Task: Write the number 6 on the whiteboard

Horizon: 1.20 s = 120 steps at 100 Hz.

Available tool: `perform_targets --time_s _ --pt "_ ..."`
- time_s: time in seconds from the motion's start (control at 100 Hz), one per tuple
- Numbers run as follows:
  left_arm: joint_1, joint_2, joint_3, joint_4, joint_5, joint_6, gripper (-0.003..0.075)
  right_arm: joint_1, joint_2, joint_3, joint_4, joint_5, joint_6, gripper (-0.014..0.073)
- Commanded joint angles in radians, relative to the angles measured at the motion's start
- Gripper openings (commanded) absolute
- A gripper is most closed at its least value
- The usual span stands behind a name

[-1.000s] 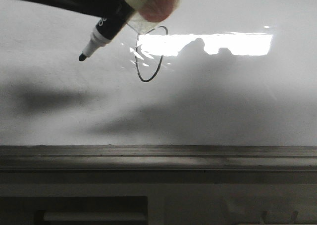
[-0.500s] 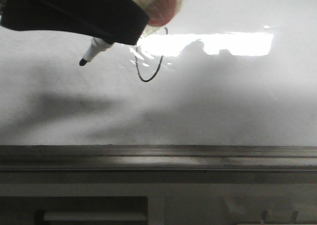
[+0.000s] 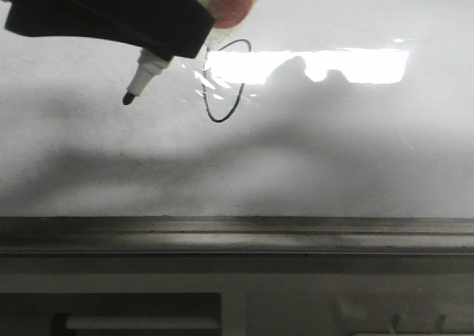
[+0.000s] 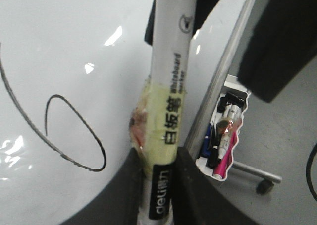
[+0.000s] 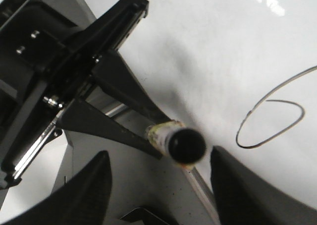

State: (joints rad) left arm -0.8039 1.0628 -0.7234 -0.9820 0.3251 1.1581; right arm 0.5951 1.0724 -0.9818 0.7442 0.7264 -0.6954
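In the front view, the grey metal ledge (image 3: pixel 237 236) is running along the near edge of the whiteboard (image 3: pixel 348 143), whose glossy white face is carrying soft shadows and a bright rectangular light reflection (image 3: pixel 326 64). Farther up, the number 6 (image 3: pixel 224 84) is showing as a thin black loop on the board, its upper part hidden behind the marker's taped barrel. The left end effector (image 4: pixel 158 185) is gripping the whiteboard marker (image 4: pixel 168 101) by its yellow-taped middle, and the black tip (image 3: pixel 128 98) is hanging just left of the drawn loop; I cannot tell whether it is touching the surface. The right end effector (image 5: pixel 158 185) is standing spread wide and grasping nothing, looking at the marker's butt end (image 5: pixel 184 145) beside the figure (image 5: pixel 270 123).
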Motion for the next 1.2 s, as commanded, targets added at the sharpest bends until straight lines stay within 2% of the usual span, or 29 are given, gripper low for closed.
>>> perform_targets --time_s 0.0,0.15,0.37,0.57,0.76,1.03,1.1,1.19 --pt "0.024 -0.047 -0.011 -0.033 -0.094 -0.07 -0.002 -0.035 -0.052 -0.037 0.028 -0.059 -0.013 0.0436" --pt "0.083 -0.141 0.058 -0.08 -0.192 -0.189 -0.002 -0.14 -0.134 -0.015 0.024 -0.039 -0.013 0.0436" --pt "0.103 -0.222 0.162 -0.393 -0.406 -0.207 -0.002 -0.228 -0.248 0.095 0.024 -0.051 0.001 0.0436" --pt "0.103 -0.127 0.153 -0.402 -0.471 -0.207 -0.002 -0.229 -0.277 0.169 0.042 -0.075 0.003 0.0436" --pt "0.103 -0.028 0.13 -0.438 -0.47 -0.207 -0.002 -0.229 -0.277 0.175 0.042 -0.077 0.003 0.0436" --pt "0.103 -0.005 0.125 -0.44 -0.47 -0.207 -0.0016 -0.229 -0.277 0.175 0.042 -0.077 0.003 0.0436" --pt "0.103 -0.005 0.125 -0.44 -0.47 -0.207 0.0015 -0.229 -0.277 0.175 0.042 -0.077 0.003 0.0436" --pt "0.103 -0.005 0.125 -0.44 -0.468 -0.207 0.011 -0.229 -0.277 0.175 0.042 -0.077 0.003 0.0436"
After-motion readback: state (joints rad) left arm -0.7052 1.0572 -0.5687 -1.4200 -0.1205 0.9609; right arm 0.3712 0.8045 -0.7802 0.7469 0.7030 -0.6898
